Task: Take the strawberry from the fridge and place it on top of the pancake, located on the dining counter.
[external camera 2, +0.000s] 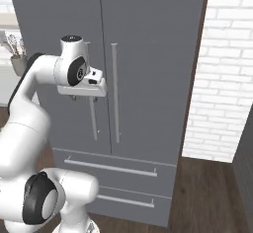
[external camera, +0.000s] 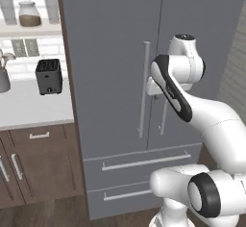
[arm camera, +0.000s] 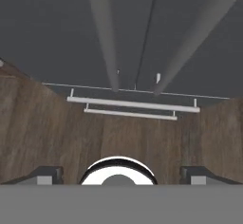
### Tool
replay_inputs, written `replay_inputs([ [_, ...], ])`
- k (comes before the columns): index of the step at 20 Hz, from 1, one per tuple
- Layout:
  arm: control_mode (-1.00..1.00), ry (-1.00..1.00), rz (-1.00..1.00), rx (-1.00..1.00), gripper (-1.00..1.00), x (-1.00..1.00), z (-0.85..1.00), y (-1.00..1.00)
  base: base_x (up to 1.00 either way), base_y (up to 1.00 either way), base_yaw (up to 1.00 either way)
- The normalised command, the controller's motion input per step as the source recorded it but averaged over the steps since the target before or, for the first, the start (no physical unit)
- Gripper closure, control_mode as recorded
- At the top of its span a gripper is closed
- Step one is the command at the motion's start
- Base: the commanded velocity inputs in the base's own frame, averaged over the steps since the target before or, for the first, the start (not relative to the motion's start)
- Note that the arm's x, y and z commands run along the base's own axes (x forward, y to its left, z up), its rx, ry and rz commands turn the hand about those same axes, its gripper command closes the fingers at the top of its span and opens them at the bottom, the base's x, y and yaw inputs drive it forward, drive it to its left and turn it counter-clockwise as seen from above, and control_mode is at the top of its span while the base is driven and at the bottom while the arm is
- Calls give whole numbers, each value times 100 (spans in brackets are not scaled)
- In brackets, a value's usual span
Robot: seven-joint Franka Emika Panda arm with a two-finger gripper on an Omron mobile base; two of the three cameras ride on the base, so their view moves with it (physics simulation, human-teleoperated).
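Fingers [arm camera: 121,174] spread wide, empty, just before the closed fridge [external camera: 120,53]. Its bar handles [external camera 2: 115,93] stand ahead of them; wood floor [arm camera: 47,123] lies below.

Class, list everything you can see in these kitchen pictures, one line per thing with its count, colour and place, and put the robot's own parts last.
fridge: one, grey, doors closed, centre.
bar handles: two, silver, upright on the doors.
drawers: two, grey, below the doors.
toaster: one, black, on the white worktop left of the fridge.
jar: one, clear with brown contents, on the shelf above.
cabinets: dark brown, under the worktop.
brick wall: white, right of the fridge.
floor: brown wood.
arm: one, white.
gripper: one, fingers apart, by the handles.
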Motion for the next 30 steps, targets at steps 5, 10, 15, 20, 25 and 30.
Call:
replay_inputs([
  [5, 100, 0, 0, 0, -100, 0, 0, 0, -55, -18, -6],
  [10, 100, 0, 0, 0, -100, 0, 0, 0, -17, -25, -5],
  [15, 100, 0, 0, 0, -100, 0, 0, 0, 5, -12, 1],
  [20, -100, 0, 1, 0, -100, 1, 0, -1, 1, -2, 1],
  [25, -100, -27, 5, -1, -100, 80, -9, -35, 0, 0, 0],
  [30, -100, -36, 8, 0, -100, 77, -4, -37, 0, 0, 0],
])
